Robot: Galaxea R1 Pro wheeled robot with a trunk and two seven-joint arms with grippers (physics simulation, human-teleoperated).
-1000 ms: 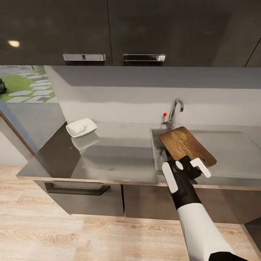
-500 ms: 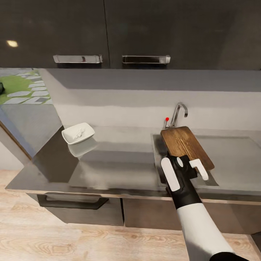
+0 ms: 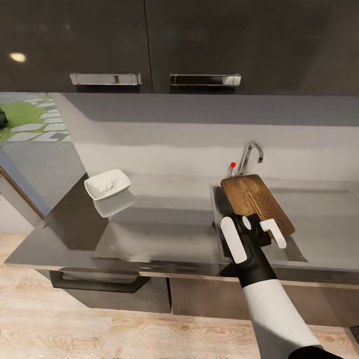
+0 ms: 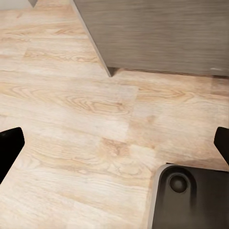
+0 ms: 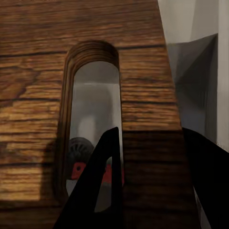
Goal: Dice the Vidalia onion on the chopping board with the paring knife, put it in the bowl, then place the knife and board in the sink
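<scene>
The kitchen has dark upper cabinets (image 3: 149,45) over a glossy grey counter (image 3: 164,224) with a steel sink (image 3: 299,209) and chrome faucet (image 3: 251,154). The white bowl (image 3: 107,183) stands on the counter, well apart from the sink, holding pale pieces. The chopping board (image 3: 255,202) lies tilted over the sink basin, its far end near the faucet. My right end effector (image 3: 253,235) is closed on the board's near end; in the right wrist view one finger (image 5: 98,191) passes through the oval slot (image 5: 93,124) and the other lies past the board's edge. Through the slot, the drain and a reddish object show. My left end effector (image 4: 114,143) is spread wide open, over wood floor (image 4: 71,105).
</scene>
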